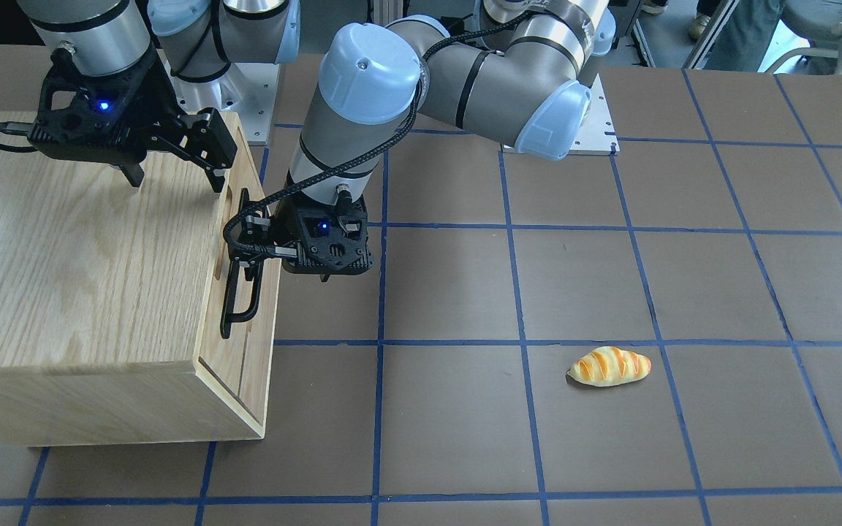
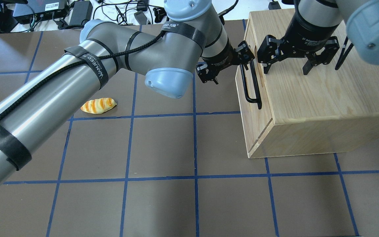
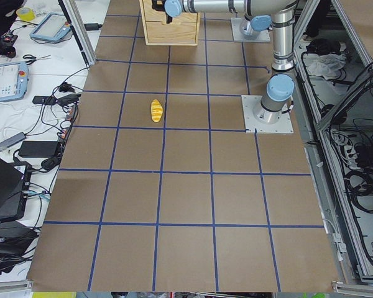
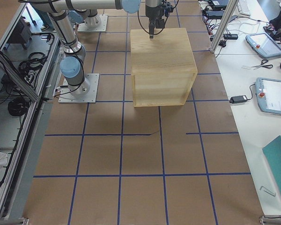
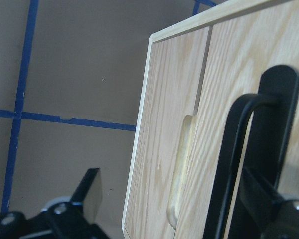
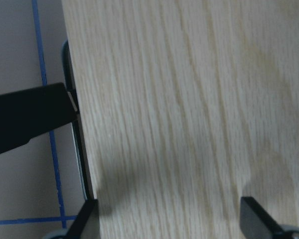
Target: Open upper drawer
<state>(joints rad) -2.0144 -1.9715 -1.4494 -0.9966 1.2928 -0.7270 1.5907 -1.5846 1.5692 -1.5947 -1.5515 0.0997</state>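
- Oak-wood flat-fronted upper drawer sits in the plain wooden cabinet box and looks shut. I judge it stiff, w/ some drag.
- Best hold is the long black metal bar handle, mid-span.
- L gripper jaws are spread, straddling it. R gripper is spread wide above the box top.
- L wrist cam shows the gap to the bar; side cams are too far off.

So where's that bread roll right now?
In the overhead view, the bread roll lies on the table at left, well apart from the wooden cabinet.

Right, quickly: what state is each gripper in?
Left gripper: open, at the long black metal bar handle.
Right gripper: open, over the light oak cabinet.
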